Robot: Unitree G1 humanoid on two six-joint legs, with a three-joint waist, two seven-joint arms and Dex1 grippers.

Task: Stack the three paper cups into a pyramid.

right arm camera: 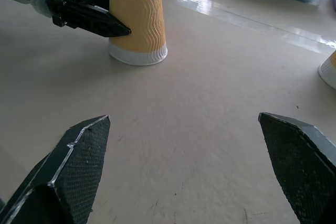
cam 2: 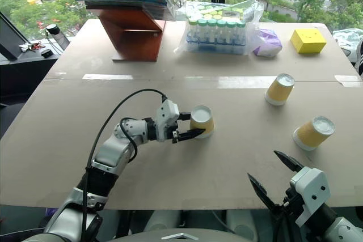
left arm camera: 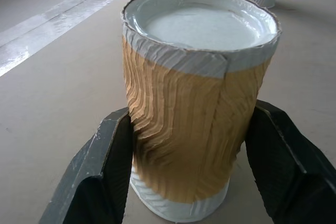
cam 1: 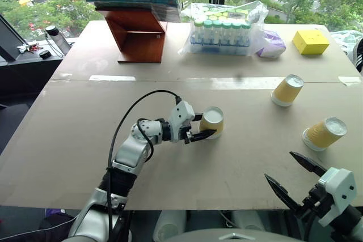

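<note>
At the far side of the table [cam 1: 74,157] there is a brown wooden stand [cam 1: 139,35] with flat packs on top, a clear bag of green-capped bottles [cam 1: 224,32], a purple thing [cam 1: 272,43] and a yellow box [cam 1: 310,41]. None of them are near the cups. The nearest cup [cam 1: 212,122] stands upside down in the middle of the table, white bottom up. The left gripper [cam 1: 201,127] reaches to it from the side, and its two black fingers [left arm camera: 100,166] are squeezed on the cup's wavy sides, one on each side. The cup still sits on the table. The left arm is stretched out low over the table with a black cable looping over it. The second cup [cam 1: 287,89] stands upside down farther off to the right, and the third cup [cam 1: 324,133] stands upside down too, nearer the right edge. They are well apart. The right gripper [cam 1: 296,178] waits low at the near right edge, fingers spread wide with nothing between them.
</note>
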